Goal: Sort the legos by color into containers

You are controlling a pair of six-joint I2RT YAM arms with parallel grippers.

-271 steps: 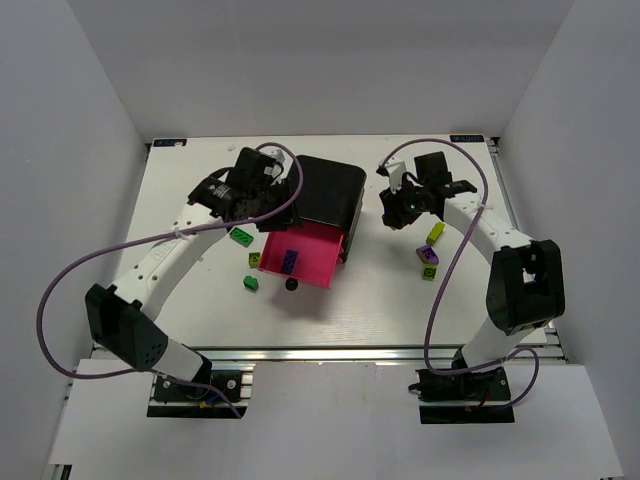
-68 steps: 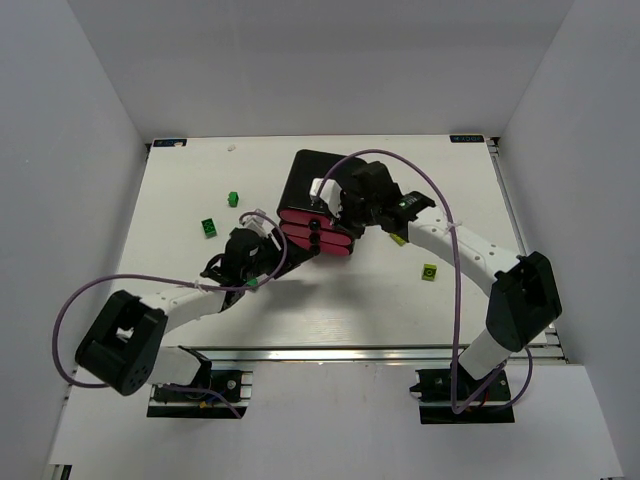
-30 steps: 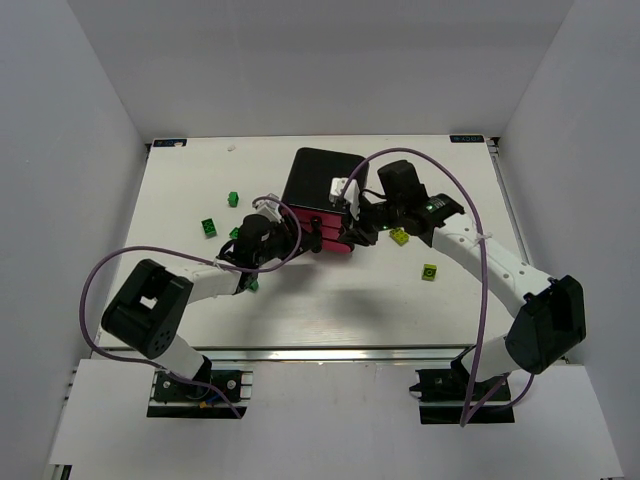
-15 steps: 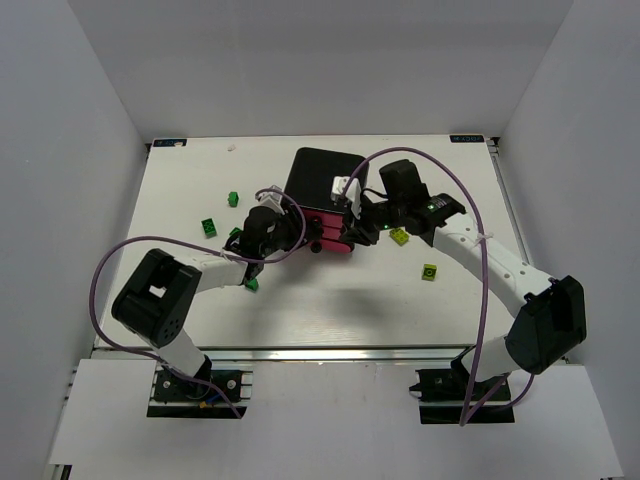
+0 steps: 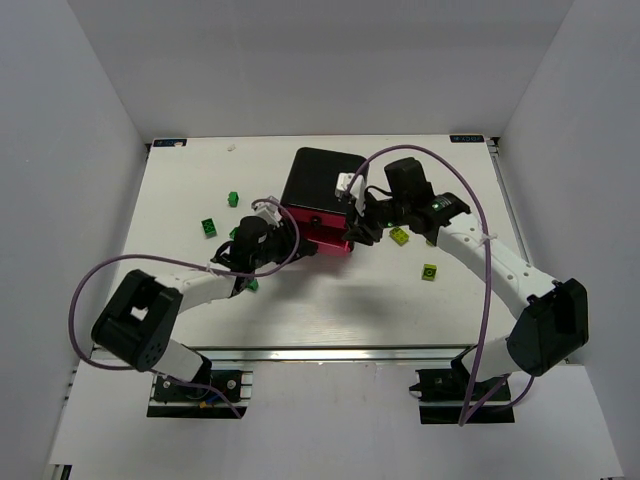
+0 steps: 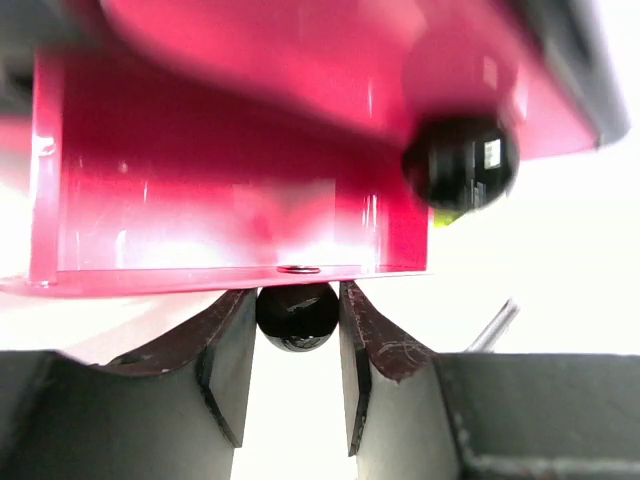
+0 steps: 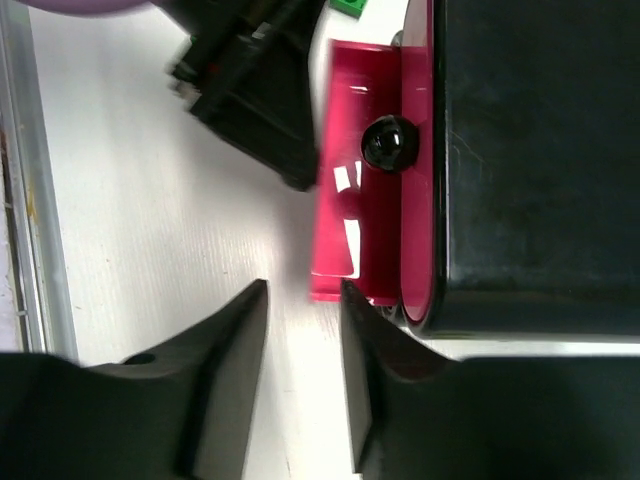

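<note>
The black casing [image 5: 318, 180] holds the pink drawers [image 5: 328, 238]. My left gripper [image 5: 290, 241] is shut on the round black knob [image 6: 297, 315] of the lowest drawer [image 6: 220, 210], which stands a little out of the casing. A second knob [image 6: 460, 165] shows above it. My right gripper [image 5: 358, 228] is open and empty at the right front corner of the drawers [image 7: 345, 220], its fingertips [image 7: 255, 300] just off the pulled-out one. Dark green legos [image 5: 208, 227] [image 5: 233, 198] [image 5: 252, 286] lie left of the unit. Yellow-green legos [image 5: 400, 236] [image 5: 430, 271] lie to its right. No purple lego shows.
The white table [image 5: 330, 310] ends in a metal rail at the near edge. White walls close in the left, right and back sides. In the right wrist view the black casing [image 7: 530, 150] fills the right side and my left gripper's body [image 7: 250, 90] sits opposite.
My left gripper has drawn back slightly toward the near left with the bottom knob in it, and that drawer has slid out a little. The right gripper has moved to the drawers' corner.
</note>
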